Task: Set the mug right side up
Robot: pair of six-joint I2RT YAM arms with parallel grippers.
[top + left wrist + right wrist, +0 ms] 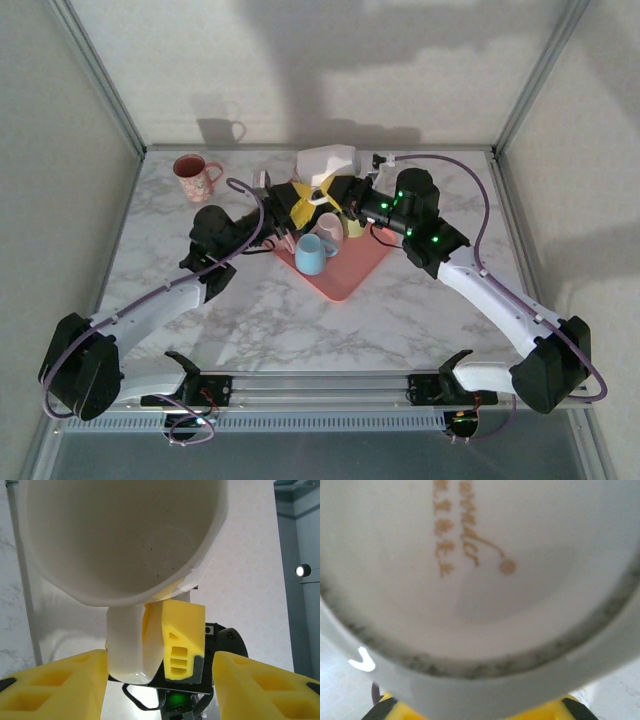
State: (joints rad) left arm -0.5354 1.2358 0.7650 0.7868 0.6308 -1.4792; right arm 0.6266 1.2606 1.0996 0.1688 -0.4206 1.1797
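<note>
**A:** From the top, where is the white mug (325, 160)?
**B:** In the air over the far end of the pink tray (350, 275), between the left claw (297, 203) and the right claw (330, 185). A blue mug (311, 256) sits on the tray, which rests on the marble bench (250, 320).
**A:** And the left wrist?
**B:** The mug's open mouth faces the camera. The left claw's yellow fingers (55, 685) are spread wide below it. The right claw pinches the handle (131, 640).
**A:** The right wrist?
**B:** The mug's base (470, 580), very close, with gold script across it.
</note>
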